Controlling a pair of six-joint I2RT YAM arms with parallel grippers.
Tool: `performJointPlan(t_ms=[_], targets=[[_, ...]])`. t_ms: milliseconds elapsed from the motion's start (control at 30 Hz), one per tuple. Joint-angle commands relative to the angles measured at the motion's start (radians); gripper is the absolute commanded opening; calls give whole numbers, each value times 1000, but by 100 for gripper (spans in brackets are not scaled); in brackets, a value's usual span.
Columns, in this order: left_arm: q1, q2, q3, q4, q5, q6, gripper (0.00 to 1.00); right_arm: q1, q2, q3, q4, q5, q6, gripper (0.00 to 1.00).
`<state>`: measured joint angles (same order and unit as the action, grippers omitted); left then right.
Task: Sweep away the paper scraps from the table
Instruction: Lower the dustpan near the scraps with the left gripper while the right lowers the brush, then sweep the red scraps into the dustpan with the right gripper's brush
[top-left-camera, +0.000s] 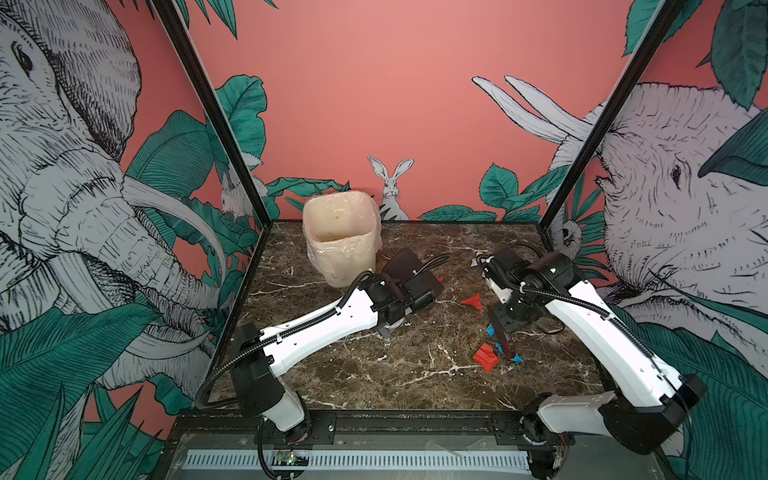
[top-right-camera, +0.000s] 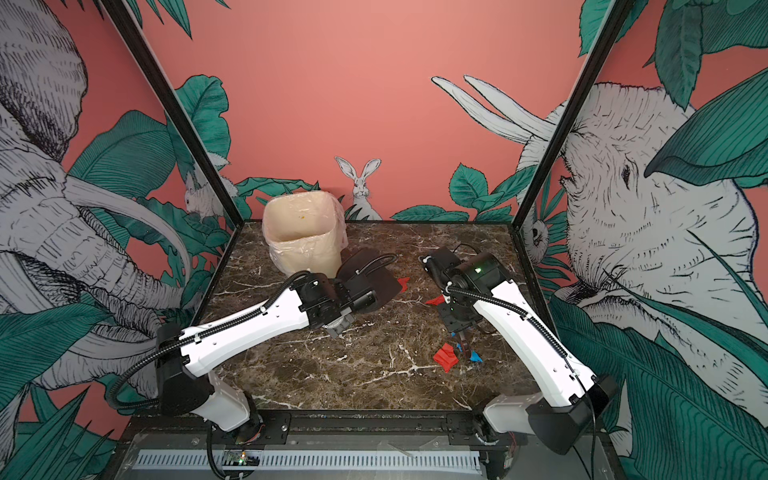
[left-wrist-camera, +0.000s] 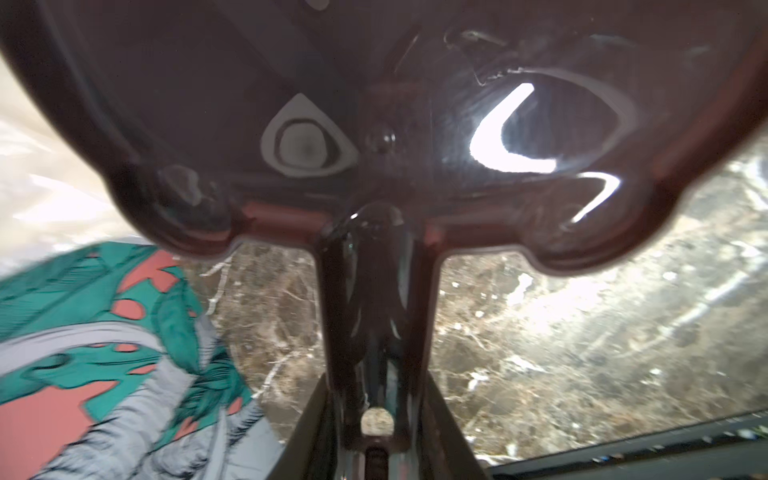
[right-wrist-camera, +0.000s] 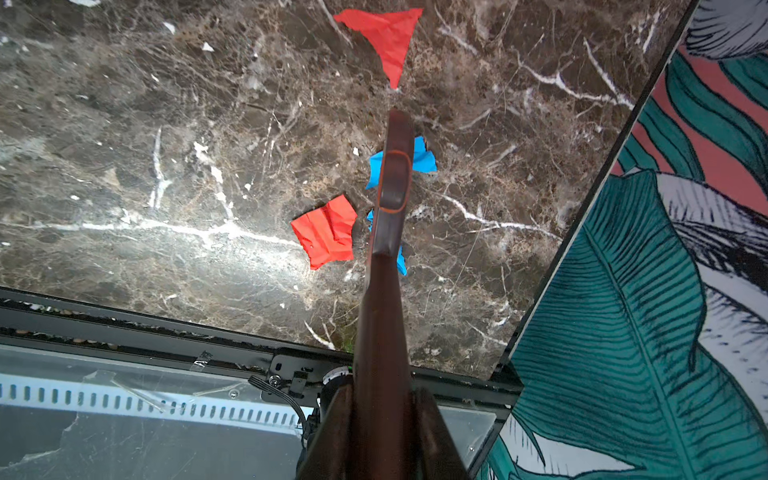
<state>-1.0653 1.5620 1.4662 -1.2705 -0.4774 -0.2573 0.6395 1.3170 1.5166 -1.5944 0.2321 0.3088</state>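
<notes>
Over paper scraps (top-left-camera: 485, 356), right hand (top-left-camera: 501, 326) — pitched down

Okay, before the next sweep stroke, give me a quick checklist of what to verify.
1. Grip of right hand on the brush: ok.
2. Grip of left hand on the dustpan handle: ok.
3. Brush positioned over the paper scraps, blue ones under it, a red one beside: ok.
4. Dustpan close to that pile: not ok, it is by the bin, apart from the pile.
5. Brush touching the table: cannot tell.
6. Bin upright, mouth open: ok.
</notes>
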Motion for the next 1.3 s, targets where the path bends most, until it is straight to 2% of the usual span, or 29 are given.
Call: performJointPlan(t_ms=[0, 233, 567, 967, 1267], targets=[[-24, -22, -44, 56, 78, -71, 0, 31, -34, -25, -78, 48, 108, 0], [-72, 26, -80, 67, 123, -73, 0, 83, -38, -57, -77, 15, 138, 0], [-103, -6, -181, 70, 188, -94, 0, 112, -57, -141, -36, -12, 159, 0], [-230, -65, -281, -19, 293, -171, 0, 139, -13, -113, 98, -118, 159, 0], [-267, -44, -316, 14, 334, -183, 0, 169, 39, -26, 154, -145, 115, 0]])
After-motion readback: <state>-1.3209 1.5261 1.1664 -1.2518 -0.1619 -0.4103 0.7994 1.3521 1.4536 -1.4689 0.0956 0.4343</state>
